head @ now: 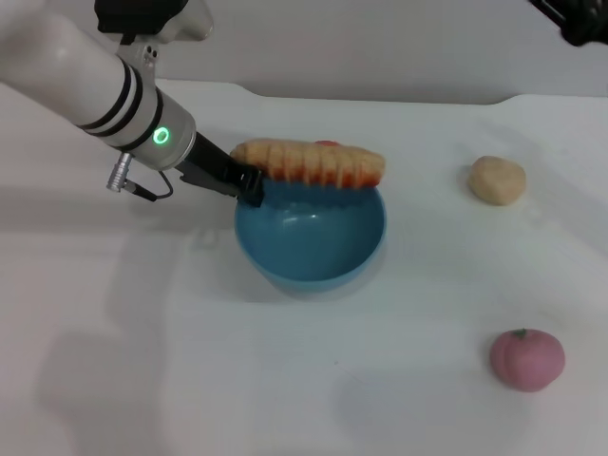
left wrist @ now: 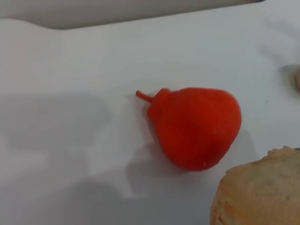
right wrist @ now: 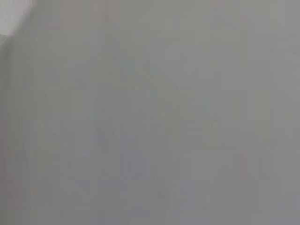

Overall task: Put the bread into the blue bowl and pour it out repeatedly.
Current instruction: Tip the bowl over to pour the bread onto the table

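- Your left gripper (head: 249,182) sits at the far-left rim of the bowl (head: 311,237), its dark fingers closed on the end of the bread (head: 309,162).
- Bread lies level across the bowl's far rim, stretching away from the gripper, not yet inside.
- Step in hand, as I judge it: loading the bread.
- Next move: lower and tilt it past the rim before letting go.
- Red fruit (left wrist: 194,125) lies just beyond the gripper; beige lump (head: 497,180) and pink fruit (head: 527,358) well apart.
- Right arm is moving; its gripper is out of sight.

no readable text, labels, numbers or signs anywhere
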Controlling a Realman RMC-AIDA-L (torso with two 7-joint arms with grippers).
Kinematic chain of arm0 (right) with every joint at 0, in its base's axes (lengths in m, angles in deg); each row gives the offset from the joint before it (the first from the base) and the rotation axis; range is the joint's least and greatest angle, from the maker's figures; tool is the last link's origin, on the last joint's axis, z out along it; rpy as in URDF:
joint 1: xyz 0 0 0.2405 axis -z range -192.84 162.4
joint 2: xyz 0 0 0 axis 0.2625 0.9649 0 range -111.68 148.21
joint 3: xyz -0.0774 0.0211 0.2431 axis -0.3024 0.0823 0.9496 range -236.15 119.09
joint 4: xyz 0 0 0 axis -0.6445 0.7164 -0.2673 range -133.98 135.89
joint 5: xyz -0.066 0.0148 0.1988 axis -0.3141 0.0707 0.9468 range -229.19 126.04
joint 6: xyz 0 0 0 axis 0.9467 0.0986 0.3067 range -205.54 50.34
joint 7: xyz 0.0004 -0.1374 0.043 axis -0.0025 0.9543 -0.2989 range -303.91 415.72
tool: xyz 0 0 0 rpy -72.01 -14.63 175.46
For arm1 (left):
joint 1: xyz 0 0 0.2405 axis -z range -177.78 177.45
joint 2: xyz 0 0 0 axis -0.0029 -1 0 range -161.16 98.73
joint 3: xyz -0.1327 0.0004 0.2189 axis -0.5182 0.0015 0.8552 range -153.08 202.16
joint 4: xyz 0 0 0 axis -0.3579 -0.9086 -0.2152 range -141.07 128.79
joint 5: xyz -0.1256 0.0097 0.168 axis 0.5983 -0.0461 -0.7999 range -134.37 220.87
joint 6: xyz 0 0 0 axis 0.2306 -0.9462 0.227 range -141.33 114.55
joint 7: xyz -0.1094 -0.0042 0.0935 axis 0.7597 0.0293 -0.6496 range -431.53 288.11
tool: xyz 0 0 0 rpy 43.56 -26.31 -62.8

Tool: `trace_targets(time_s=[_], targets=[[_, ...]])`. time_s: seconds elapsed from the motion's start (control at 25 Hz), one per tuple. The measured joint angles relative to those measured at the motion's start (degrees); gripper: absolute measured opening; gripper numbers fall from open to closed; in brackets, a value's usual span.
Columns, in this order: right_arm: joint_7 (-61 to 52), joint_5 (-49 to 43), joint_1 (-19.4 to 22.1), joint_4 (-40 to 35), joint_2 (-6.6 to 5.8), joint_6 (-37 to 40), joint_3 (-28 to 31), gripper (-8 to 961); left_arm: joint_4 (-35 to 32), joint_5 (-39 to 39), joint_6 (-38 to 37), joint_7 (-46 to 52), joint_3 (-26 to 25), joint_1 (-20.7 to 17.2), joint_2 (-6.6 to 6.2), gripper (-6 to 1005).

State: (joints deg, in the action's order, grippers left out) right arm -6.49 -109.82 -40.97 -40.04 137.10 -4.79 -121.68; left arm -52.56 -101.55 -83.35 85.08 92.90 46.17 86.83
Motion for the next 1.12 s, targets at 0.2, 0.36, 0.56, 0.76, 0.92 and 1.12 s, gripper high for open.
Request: trace_targets(time_s=[0.2, 0.36, 0.56, 0.76, 0.92, 1.12], targets=[[0.76, -2.42, -0.28, 4.56, -0.18, -7.79, -0.19, 584, -0.55, 0.43, 0.19, 0.01, 0.08, 0.01, -0.01, 32], [1.04, -4.64, -1.68, 6.47, -0.09, -10.72, -1.13, 584, -0.63, 0.89, 0.39, 0.01, 0.10, 0.11, 0.02, 32], [1.43, -5.13, -4.79, 8.28, -0.11, -15.78, -7.56, 583, -1.01, 0.96, 0.42, 0.01, 0.11, 0.04, 0.10, 32], [1.37, -5.13, -7.87, 8.36, 0.01, -21.81, -15.92, 583, -1.17, 1.11, 0.45, 0.01, 0.11, -0.02, 0.15, 32], [0.16, -4.97, -8.80, 8.25, 0.07, -23.37, -20.24, 582, -1.32, 1.13, 0.45, 0.01, 0.11, -0.03, 0.09, 32], [-3.55, -5.12, -8.93, 8.18, 0.13, -23.37, -23.59, 582, -2.11, 1.13, 0.51, 0.01, 0.11, 0.01, -0.04, 32]])
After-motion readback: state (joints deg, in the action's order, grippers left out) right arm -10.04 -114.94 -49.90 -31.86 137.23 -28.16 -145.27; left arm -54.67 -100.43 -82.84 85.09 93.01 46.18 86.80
